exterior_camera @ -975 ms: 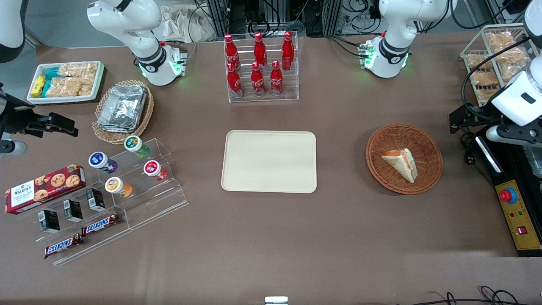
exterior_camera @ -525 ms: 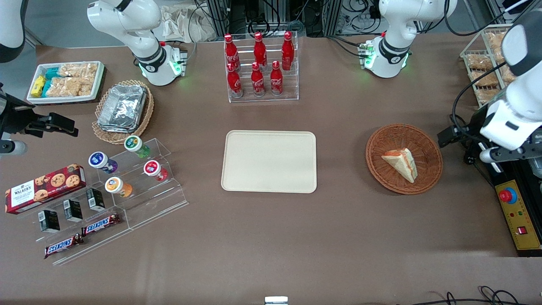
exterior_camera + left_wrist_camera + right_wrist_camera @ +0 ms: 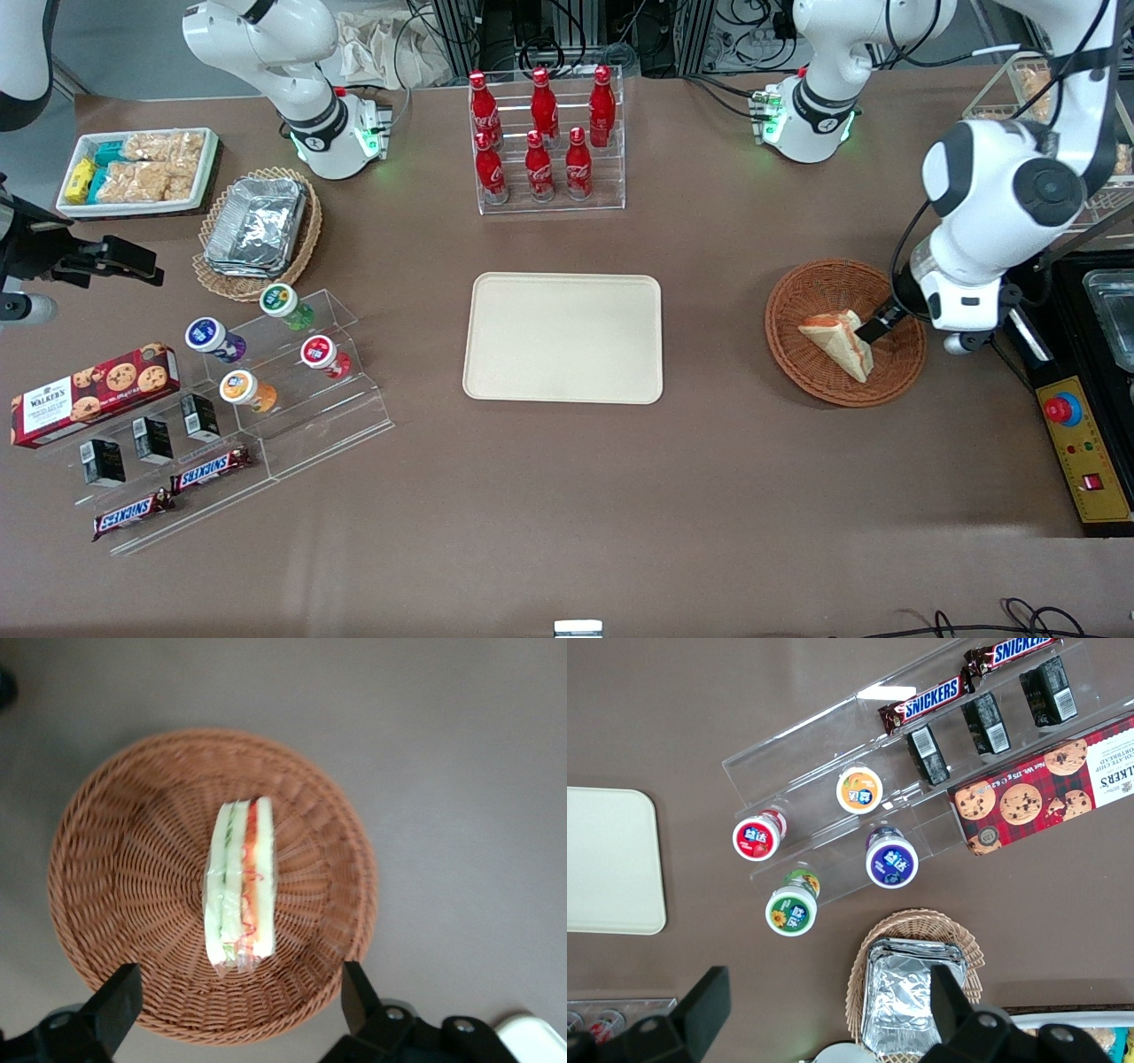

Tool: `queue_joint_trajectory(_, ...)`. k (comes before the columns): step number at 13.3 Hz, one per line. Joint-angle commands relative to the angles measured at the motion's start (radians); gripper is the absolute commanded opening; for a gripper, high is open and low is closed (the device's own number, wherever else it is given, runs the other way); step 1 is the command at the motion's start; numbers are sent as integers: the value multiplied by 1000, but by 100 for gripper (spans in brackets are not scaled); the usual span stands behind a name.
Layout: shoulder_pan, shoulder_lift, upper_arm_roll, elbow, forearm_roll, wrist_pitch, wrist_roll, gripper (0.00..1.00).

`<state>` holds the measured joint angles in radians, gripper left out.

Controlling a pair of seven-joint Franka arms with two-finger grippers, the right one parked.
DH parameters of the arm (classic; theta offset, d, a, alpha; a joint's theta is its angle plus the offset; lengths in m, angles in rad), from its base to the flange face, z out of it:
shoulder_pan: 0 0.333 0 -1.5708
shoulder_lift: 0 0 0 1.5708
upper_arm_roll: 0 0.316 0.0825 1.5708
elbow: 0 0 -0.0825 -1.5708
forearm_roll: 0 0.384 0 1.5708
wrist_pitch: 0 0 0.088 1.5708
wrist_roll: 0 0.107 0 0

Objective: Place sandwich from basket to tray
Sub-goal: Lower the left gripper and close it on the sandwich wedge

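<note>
the claw (image 3: 237,1005) hangs open above the round woven basket (image 3: 106,904), its two fingers (image 3: 115,1003) spread wide and touching nothing. directly below it the sandwich (image 3: 240,886) lies in the middle of the basket, red filling showing along its edge. the cream tray (image 3: 563,338) sits bare on the brown surface (image 3: 567,496), well apart from the claw toward the parked arm's end.

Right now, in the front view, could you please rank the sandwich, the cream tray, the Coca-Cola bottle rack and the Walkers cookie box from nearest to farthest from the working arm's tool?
The tool hangs open over the basket.
1. Sandwich, in the basket beneath the tool.
2. Tray, mid-table.
3. Bottle rack, farther from the front camera than the tray.
4. Cookie box, toward the parked arm's end.
</note>
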<state>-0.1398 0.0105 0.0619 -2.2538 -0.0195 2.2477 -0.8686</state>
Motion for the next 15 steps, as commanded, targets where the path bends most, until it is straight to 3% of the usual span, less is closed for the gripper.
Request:
queue_joint_trajectory(1, 5, 35, -4, -62, 27, 77, -93, 100)
queue_joint_trajectory(8, 19, 137, 4, -178, 26, 317, -107, 100)
queue_joint_trajectory(9, 20, 146, 4, -176, 26, 325, -107, 78)
queue_joint_trajectory(10, 20, 144, 4, -173, 26, 323, -112, 1)
queue_joint_trajectory(15, 11, 94, -19, -126, 30, 274, -138, 0)
